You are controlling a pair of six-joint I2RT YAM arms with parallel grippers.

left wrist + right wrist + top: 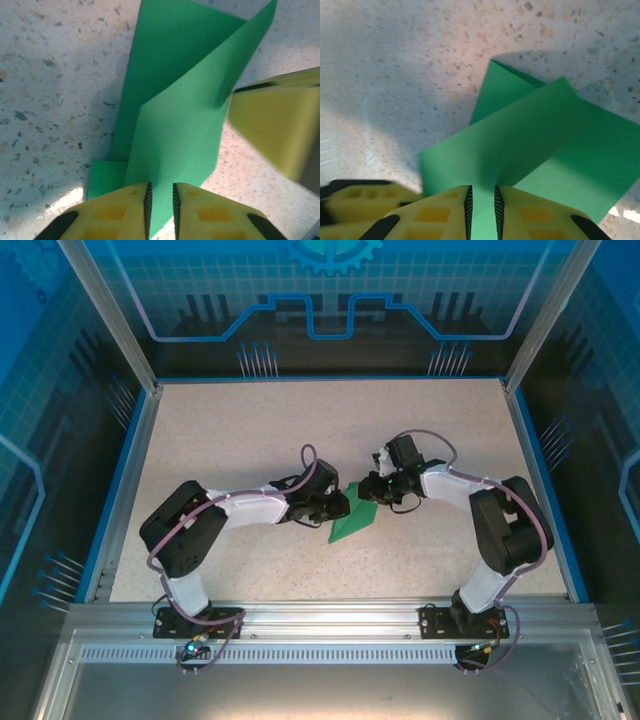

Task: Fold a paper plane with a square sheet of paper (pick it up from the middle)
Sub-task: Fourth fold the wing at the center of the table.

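The green sheet of paper [352,524] lies mid-table, folded into a narrow pointed shape like a paper plane. Its tip points toward the near left. In the left wrist view the paper [175,100] has a flap rising off the flat layer. My left gripper [160,186] has its jaws a narrow gap apart, with the paper's edge in that gap, not pinched. My right gripper [481,189] stands the same way over the paper [530,130] from the opposite side. From above, the left gripper [338,508] and right gripper [368,490] nearly meet over the paper.
The speckled tabletop [250,440] is bordered by a blue rim [128,480] and an aluminium rail [320,615] at the near edge. The right gripper's yellow finger [270,125] sits close beside the paper in the left wrist view.
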